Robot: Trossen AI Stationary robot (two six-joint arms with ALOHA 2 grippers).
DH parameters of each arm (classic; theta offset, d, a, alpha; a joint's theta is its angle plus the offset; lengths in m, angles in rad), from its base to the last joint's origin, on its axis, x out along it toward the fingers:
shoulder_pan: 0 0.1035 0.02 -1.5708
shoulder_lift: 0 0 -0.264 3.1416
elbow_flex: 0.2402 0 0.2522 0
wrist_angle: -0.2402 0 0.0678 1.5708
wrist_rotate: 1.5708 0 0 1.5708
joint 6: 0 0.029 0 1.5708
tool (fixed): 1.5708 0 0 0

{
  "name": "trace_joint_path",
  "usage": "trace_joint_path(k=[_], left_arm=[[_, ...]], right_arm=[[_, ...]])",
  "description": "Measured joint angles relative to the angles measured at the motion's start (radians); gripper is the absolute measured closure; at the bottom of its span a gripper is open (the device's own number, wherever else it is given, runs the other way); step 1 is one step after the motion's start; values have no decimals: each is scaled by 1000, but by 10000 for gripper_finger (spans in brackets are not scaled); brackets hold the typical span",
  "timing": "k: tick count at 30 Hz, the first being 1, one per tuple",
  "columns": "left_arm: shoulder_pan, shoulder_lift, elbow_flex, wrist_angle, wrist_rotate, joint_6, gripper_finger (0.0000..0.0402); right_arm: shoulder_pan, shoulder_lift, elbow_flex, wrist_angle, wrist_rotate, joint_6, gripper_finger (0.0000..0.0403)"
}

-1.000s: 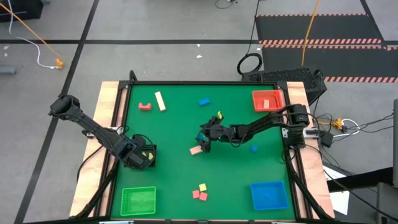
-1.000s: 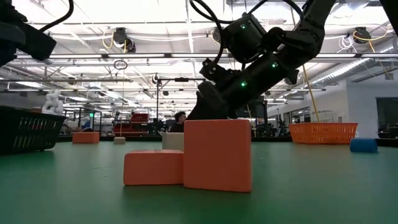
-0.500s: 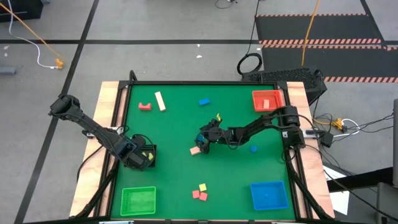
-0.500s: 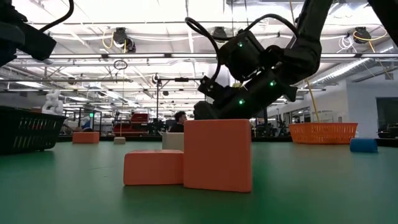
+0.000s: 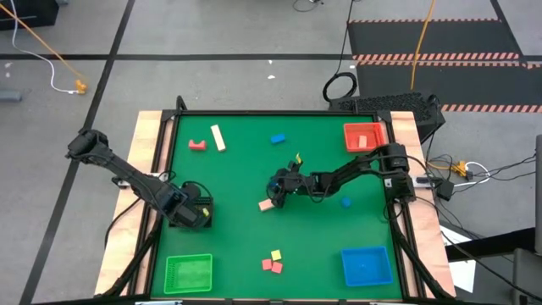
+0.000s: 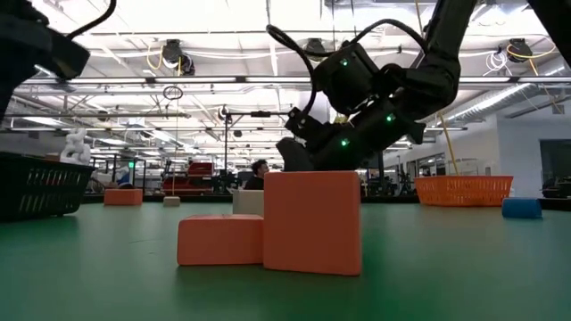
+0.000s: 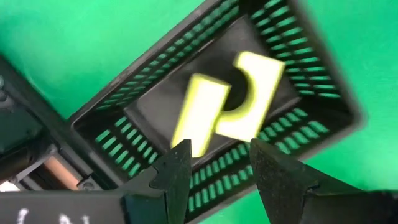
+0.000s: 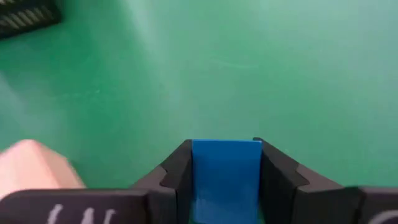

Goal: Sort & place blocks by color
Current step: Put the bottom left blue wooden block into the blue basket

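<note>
My right gripper is near the table's middle and is shut on a blue block. A pale pink block lies on the mat just beside it, toward the near edge. My left gripper hovers open over the black bin at the table's left. Two yellow blocks lie on the bin's floor, below and apart from the fingers. In the low view two pink blocks stand in front of the right gripper. My right gripper pinches the blue block by two opposite sides between its two fingers; the block fills the gap from finger to finger. The fingers slant down toward the table's left side. I cannot tell whether the block rests on the mat or is clear of it.
A red tray stands at the far right, a blue tray at the near right, a green tray at the near left. Loose blocks lie about: red, tan, blue, and a yellow-and-red cluster.
My right gripper has come down toward the mat, ending beside the pale pink block.
</note>
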Motion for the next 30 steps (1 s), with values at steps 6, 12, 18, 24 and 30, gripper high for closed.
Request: trace_joint_path(k=[6,12,18,24,30], left_arm=[[1,0,92,1,-156,69,236],[1,-1,139,29,-346,144,236],[1,0,138,165,-486,317,236],[2,0,138,368,-628,546,236],[33,2,138,549,-685,759,236]], right_arm=[[-25,-71,0,-19,-93,-4,289],[-37,-184,0,-132,-96,-52,289],[-41,-328,0,-247,-94,-115,289],[-41,-452,0,-286,-94,-150,289],[-25,-548,0,-418,-189,-70,289]])
